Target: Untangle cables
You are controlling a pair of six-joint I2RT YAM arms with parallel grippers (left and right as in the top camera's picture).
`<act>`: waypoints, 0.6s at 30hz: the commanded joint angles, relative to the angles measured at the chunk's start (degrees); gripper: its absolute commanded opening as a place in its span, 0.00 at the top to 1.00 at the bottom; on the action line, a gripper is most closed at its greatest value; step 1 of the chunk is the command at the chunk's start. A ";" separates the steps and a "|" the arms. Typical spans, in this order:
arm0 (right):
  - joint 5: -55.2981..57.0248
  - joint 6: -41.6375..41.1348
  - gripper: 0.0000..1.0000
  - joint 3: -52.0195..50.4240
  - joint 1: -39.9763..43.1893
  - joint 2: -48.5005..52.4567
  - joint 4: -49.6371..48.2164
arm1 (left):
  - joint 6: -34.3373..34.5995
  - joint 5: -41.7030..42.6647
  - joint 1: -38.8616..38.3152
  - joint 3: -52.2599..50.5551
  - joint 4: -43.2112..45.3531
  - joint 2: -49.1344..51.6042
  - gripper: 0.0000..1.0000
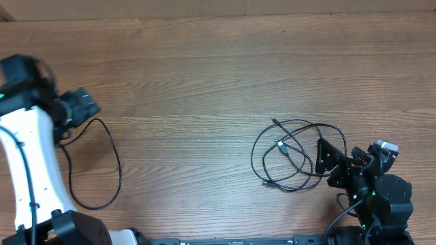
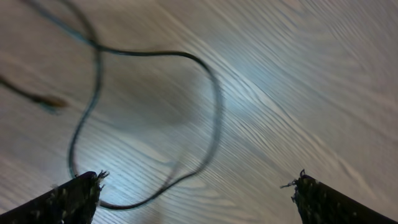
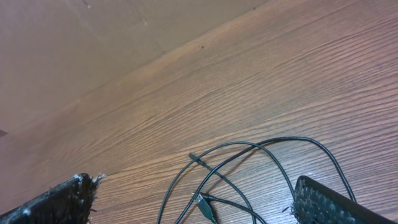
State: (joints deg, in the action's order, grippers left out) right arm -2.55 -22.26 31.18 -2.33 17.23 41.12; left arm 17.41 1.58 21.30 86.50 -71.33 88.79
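At the near right of the counter (image 1: 204,82), the right gripper (image 1: 325,163) is raised with its jaws wide apart, holding nothing. Just ahead of its fingertips lie the tangled cables (image 3: 249,144), several thin black loops crossing one another, with small plug ends showing among them. Well apart, on the left, a loose cable (image 1: 119,170) curves from near the front edge up to the left gripper (image 1: 80,103). That gripper hangs over it, jaws spread and empty. The cable lies well below the fingertips.

Black cables (image 1: 283,148) on a brown wood-grain table (image 1: 204,68).
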 commanded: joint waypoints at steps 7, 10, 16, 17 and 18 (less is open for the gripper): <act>0.48 -0.04 0.00 0.70 0.15 -0.55 -0.44 | -1.33 -3.08 -15.50 -0.24 0.09 6.62 0.00; 0.48 -0.04 0.00 0.70 0.15 -0.55 -0.44 | -7.19 0.68 -20.48 -0.24 1.73 10.23 0.00; 0.50 -0.04 0.00 0.70 0.15 -0.55 -0.44 | -18.36 12.17 -31.91 -0.24 7.82 16.22 0.00; 0.50 -0.04 0.00 0.70 0.15 -0.55 -0.44 | -19.21 13.84 -33.81 -0.24 9.14 17.09 0.00; 0.50 -0.04 0.00 0.70 0.15 -0.55 -0.44 | -19.17 14.97 -35.74 -0.24 10.54 18.01 0.00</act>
State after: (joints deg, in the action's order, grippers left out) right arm -2.55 -22.28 31.18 -2.33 17.23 41.15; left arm 4.54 8.62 -9.69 86.46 -62.61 104.73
